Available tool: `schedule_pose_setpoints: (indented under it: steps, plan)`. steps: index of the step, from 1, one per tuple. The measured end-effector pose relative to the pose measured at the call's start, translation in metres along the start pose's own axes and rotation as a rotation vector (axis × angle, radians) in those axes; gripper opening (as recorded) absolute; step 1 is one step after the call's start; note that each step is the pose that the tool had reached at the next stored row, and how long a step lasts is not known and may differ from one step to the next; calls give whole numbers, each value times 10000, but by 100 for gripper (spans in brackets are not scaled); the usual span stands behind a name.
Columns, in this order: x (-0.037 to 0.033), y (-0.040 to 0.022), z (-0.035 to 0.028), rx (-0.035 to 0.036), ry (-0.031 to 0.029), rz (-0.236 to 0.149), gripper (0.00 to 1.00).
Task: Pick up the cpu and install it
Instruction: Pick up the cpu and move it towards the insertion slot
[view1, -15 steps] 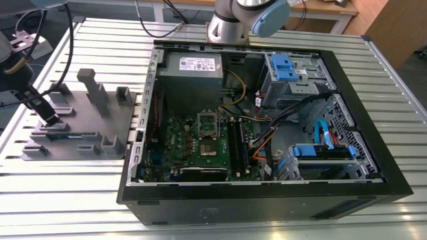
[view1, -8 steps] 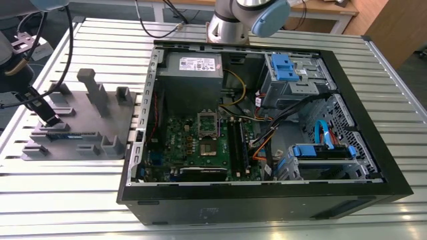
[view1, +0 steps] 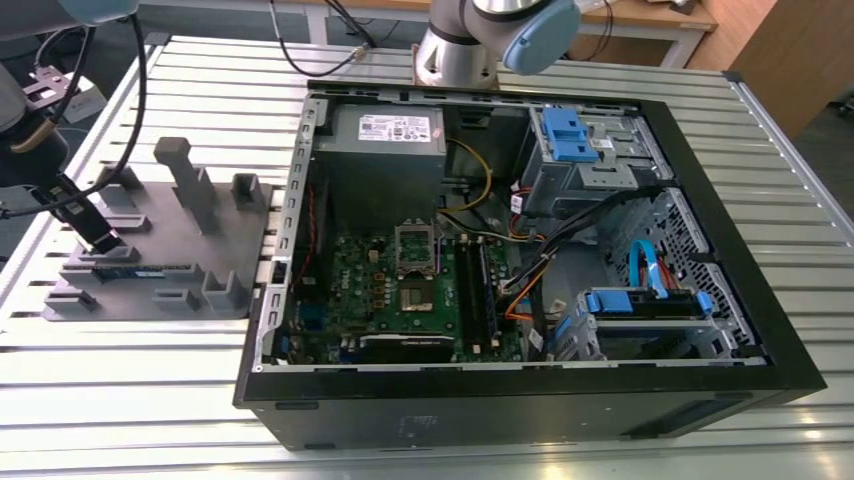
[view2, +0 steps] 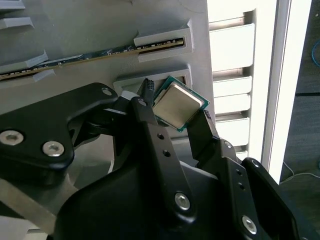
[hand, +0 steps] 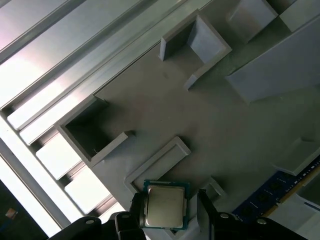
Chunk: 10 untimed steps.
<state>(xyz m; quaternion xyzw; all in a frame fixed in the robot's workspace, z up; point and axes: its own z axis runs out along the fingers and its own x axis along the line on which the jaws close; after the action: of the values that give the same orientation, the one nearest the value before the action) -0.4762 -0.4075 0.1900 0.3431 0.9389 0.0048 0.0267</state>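
Evidently our hand (view2: 176, 110) pinches the cpu (view2: 180, 104) by two opposite edges near the grey tray's (hand: 215, 120) edge; we judge it light, stiff, slick-topped and fragile underneath.

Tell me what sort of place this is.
Likely a robotics lab bench for PC assembly: an open computer case sits on a slatted metal table, a grey parts tray beside it, and the gripper holds the cpu at that tray.
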Motion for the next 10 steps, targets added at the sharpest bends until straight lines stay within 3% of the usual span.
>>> schedule_pose_setpoints:
  steps: [10]
  plan:
    - [22, 5, 1, -3, 4, 1, 55]
